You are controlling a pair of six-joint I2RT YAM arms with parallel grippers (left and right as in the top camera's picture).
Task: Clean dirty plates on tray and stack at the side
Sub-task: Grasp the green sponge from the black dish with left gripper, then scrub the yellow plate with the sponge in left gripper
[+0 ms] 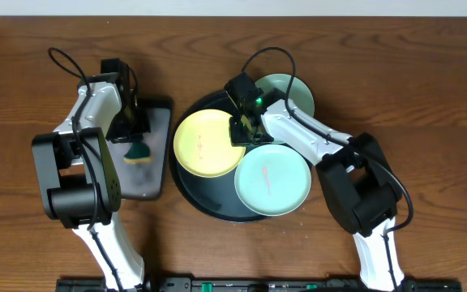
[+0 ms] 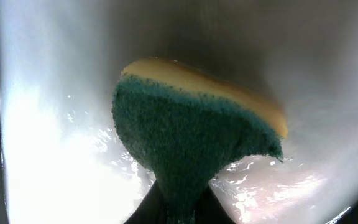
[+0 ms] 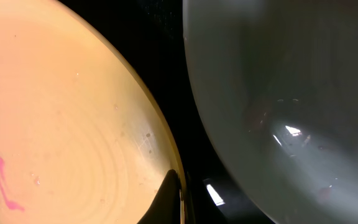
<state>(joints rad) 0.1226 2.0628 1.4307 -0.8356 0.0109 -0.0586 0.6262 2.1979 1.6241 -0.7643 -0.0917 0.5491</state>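
The round black tray point(image 1: 199, 193) holds a pale yellow plate point(image 1: 203, 144) at its left and a mint plate point(image 1: 272, 180) at its front right; both bear pink marks. A second mint plate point(image 1: 292, 89) lies at the tray's back right edge, partly under the right arm. My right gripper point(image 1: 242, 130) is shut on the yellow plate's right rim point(image 3: 178, 193); the yellow plate point(image 3: 61, 124) and a mint plate point(image 3: 278, 93) fill the right wrist view. My left gripper point(image 1: 136, 138) is shut on the teal and yellow sponge point(image 2: 191, 143), over the grey tray.
The grey rectangular tray with black rim point(image 1: 154, 174) lies left of the black tray, under the sponge point(image 1: 139, 152); its wet, shiny surface point(image 2: 55, 155) fills the left wrist view. Brown wooden table point(image 1: 428, 97) surrounds everything.
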